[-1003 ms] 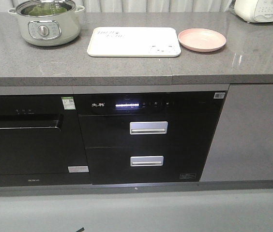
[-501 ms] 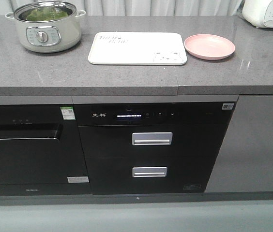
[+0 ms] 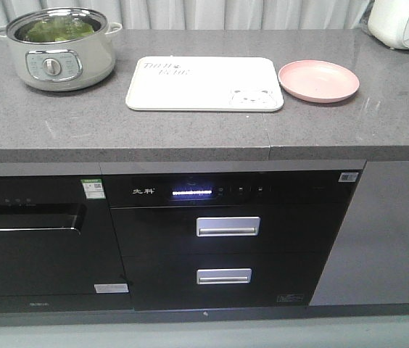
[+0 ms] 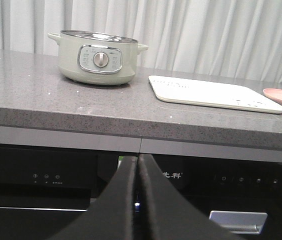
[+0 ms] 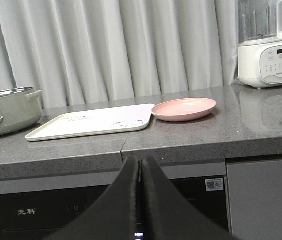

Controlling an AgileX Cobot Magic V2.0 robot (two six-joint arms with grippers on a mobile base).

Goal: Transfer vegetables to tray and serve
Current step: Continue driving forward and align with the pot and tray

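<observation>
Vegetables (image 3: 58,29) are seen inside the pot (image 3: 56,67), on the counter (image 3: 190,134), above & ahead-left of the left gripper (image 4: 137,162). Tray (image 3: 204,83) is found ahead-right of it, ahead-left of the right gripper (image 5: 140,162). Both grippers are pressed closed w/ nothing held.

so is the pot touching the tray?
Apart. The front-facing view shows bare grey counter between the pot and the tray; the left wrist view agrees.
</observation>
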